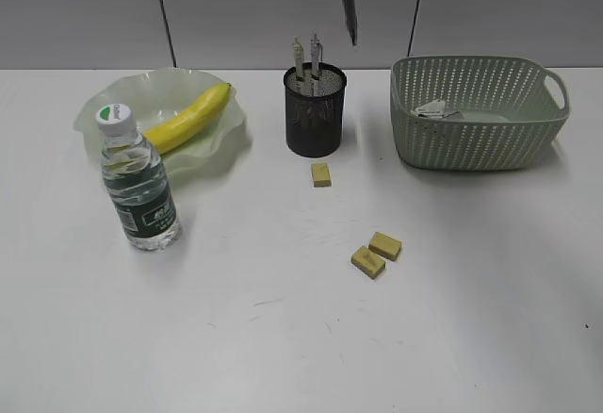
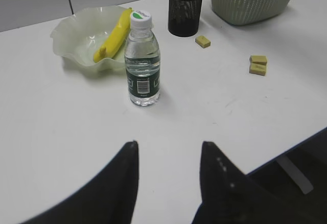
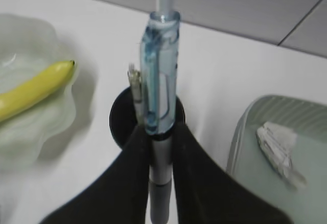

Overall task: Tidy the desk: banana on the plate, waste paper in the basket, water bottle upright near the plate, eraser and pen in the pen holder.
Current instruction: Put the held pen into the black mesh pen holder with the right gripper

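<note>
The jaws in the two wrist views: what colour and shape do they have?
Both grippers are black. The left gripper has two broad, matte jaws tapering to rounded tips. The right gripper shows two smooth dark jaws that widen toward the camera. No cables or markings are visible.

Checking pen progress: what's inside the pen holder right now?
Two pens stick out of the pen holder. The mesh hides their lower ends and the bottom, so an eraser inside can't be ruled out. Three erasers lie outside.

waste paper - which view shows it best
The right wrist view: the waste paper lies large and crumpled in the basket. The exterior view shows it small behind the basket wall; the left wrist view hides it.
</note>
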